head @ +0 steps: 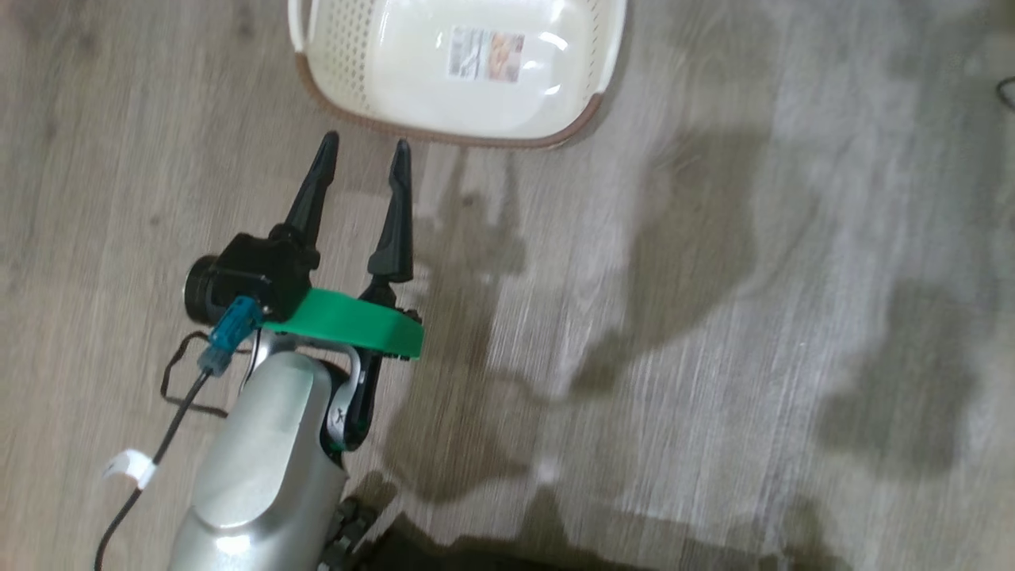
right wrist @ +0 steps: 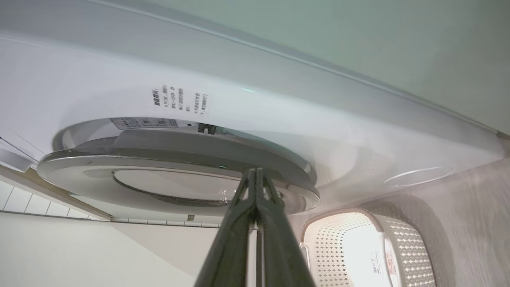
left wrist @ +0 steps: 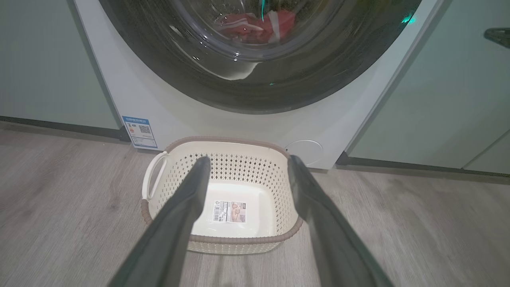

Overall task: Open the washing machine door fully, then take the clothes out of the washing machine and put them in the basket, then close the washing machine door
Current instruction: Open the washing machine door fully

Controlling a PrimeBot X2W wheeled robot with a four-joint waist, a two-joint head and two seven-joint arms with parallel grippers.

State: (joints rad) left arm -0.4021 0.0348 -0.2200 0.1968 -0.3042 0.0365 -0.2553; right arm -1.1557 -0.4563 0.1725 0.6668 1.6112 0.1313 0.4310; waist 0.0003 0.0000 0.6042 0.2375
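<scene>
The basket (left wrist: 235,239) stands on the floor (head: 714,317) just in front of the washer (left wrist: 159,103), right under the door (left wrist: 279,91), so any low route to the door runs over its rim. Its mouth faces up, with room inside for a tool. The left tool (head: 365,144), fingers spread, points at it from beside the near rim.

The door covers the washer's opening, and the clothes (left wrist: 255,28) show through it. The right wrist view shows a narrow gap between door rim and washer front. The right tool (right wrist: 257,171), fingers pressed together, has its tips at that rim.

Cabinets (left wrist: 40,59) flank the washer on both sides. Open floor stretches to the basket's right.
</scene>
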